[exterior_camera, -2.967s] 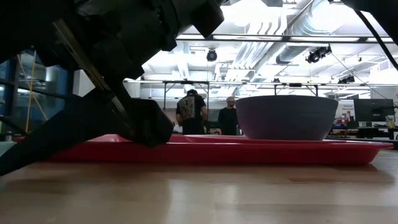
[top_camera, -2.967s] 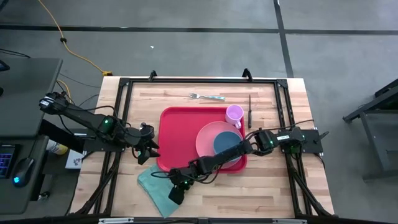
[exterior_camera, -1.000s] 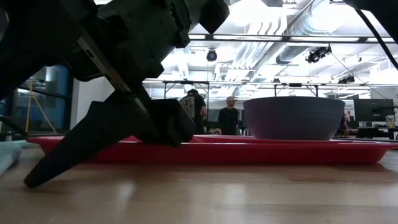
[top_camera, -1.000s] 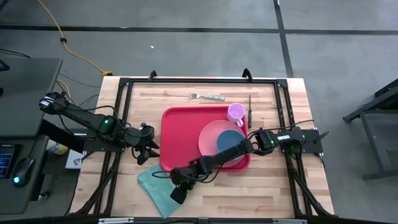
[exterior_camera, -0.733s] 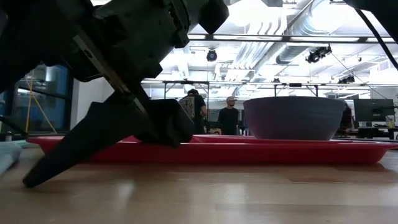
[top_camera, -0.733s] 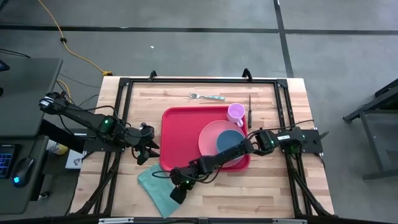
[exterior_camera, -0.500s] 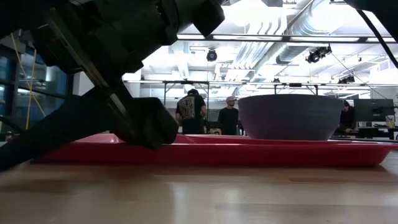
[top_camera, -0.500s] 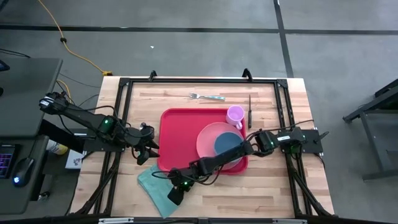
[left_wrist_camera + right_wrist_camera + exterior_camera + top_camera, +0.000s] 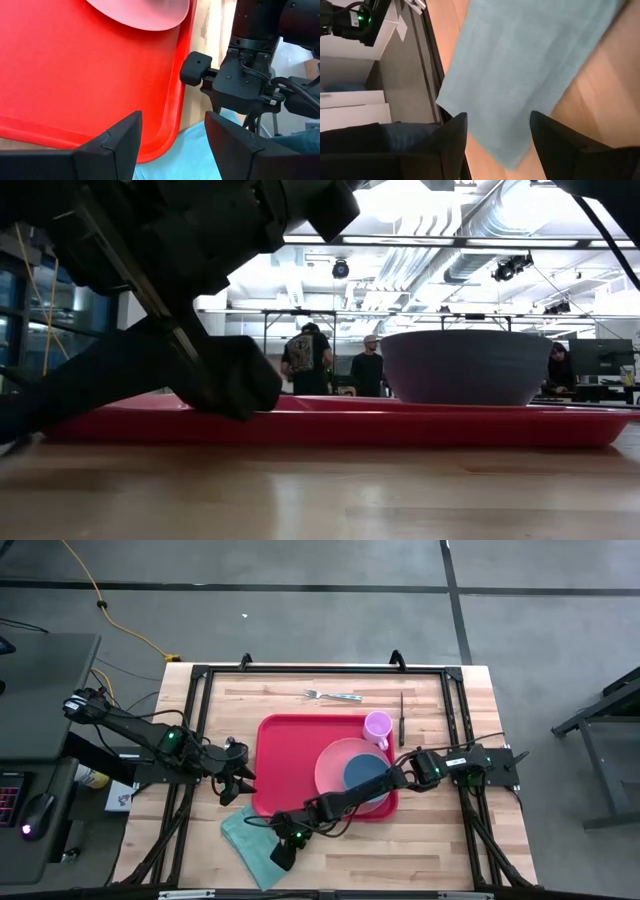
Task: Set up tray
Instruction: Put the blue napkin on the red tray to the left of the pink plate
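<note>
red tray (image 9: 290,755) edge between left claw (image 9: 236,787), right claw (image 9: 281,858).

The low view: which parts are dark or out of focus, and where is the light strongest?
Low view: the right gripper close to the lens is a dark silhouette; the near table is soft; ceiling lights behind glare white. The tray stays evenly lit.

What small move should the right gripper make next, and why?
Probably lower the right gripper onto the teal cloth and close on it. Its fingers are open and the wrist view looks down on the cloth, which lies on the table off the tray. The plate, bowl and cup are already on the tray.
</note>
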Tool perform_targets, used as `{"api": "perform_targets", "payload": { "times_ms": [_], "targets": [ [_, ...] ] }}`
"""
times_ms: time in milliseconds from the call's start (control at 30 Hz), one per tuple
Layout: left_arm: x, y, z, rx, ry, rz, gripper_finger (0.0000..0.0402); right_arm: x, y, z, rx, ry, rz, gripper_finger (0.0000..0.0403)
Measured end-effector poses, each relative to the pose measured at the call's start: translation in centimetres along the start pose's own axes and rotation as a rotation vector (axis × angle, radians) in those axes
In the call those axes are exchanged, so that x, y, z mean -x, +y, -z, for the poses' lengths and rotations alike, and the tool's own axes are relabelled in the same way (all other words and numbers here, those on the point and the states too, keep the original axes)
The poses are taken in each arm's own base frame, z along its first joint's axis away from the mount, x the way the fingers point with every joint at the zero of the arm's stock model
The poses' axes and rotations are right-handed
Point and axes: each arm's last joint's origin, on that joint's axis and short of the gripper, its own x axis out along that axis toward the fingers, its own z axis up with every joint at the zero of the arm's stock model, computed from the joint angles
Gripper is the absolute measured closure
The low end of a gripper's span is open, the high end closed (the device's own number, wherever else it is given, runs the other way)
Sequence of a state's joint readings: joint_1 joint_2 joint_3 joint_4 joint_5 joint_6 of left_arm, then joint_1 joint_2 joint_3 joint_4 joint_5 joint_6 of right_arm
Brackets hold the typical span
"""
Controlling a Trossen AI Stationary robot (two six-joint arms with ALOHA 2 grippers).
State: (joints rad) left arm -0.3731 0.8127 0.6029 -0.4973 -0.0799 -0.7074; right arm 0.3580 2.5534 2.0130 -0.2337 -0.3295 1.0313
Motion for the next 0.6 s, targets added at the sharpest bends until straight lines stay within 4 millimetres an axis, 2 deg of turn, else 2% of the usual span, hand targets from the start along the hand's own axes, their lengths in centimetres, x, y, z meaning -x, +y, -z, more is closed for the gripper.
{"api": "perform_targets", "payload": {
  "times_ms": [200,367,600],
  "targets": [
    [0.0,0.0,0.0,0.000,0.000,0.000,0.0152,0.4,0.5,-0.4,0.010,0.021,-0.030,0.0225],
    [0.0,0.0,0.0,0.000,0.000,0.001,0.0152,1.1,1.9,-0.9,0.055,0.018,-0.024,0.0238],
    [0.0,0.0,0.0,0.003,0.001,0.002,0.0152,2.4,3.9,-1.7,0.114,0.016,-0.010,0.0236]
  ]
}}
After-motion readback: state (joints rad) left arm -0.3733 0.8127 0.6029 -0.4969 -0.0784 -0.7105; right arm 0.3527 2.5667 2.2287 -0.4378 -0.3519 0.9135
